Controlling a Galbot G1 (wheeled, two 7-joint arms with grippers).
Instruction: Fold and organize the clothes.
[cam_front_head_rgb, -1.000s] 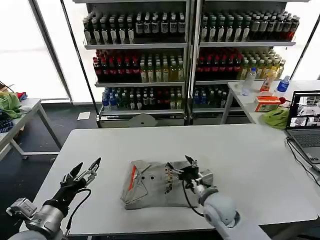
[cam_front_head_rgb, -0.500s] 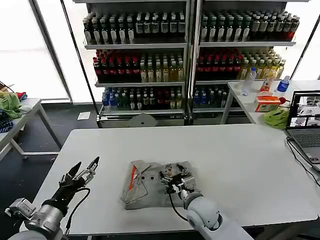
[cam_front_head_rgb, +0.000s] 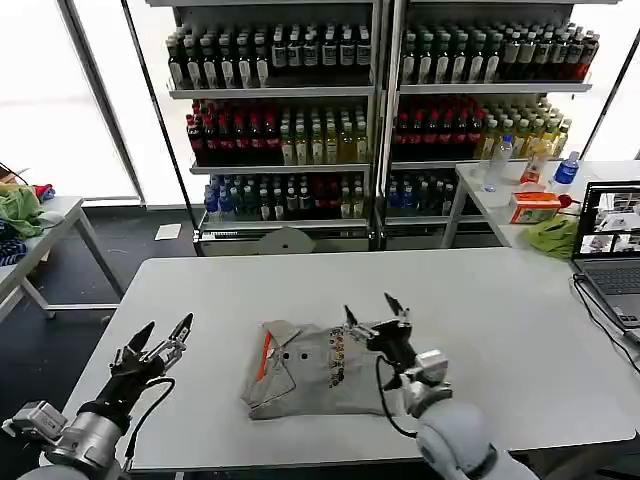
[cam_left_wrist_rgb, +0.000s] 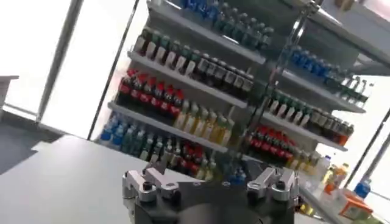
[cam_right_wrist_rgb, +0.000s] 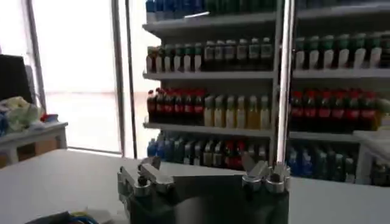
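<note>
We see the right gripper (cam_front_head_rgb: 376, 313) spread open just above the right edge of the folded grey shirt (cam_front_head_rgb: 305, 366), mid-table (cam_front_head_rgb: 500, 300). The left gripper (cam_front_head_rgb: 160, 340), also open, hovers well left of it.

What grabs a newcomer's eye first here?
The folded grey shirt lying mid-table, orange-lined placket toward the robot's left. The right claw, open, sits over its right edge; the left claw, also open, is off to the left. Behind, bottle-packed shelves.
</note>
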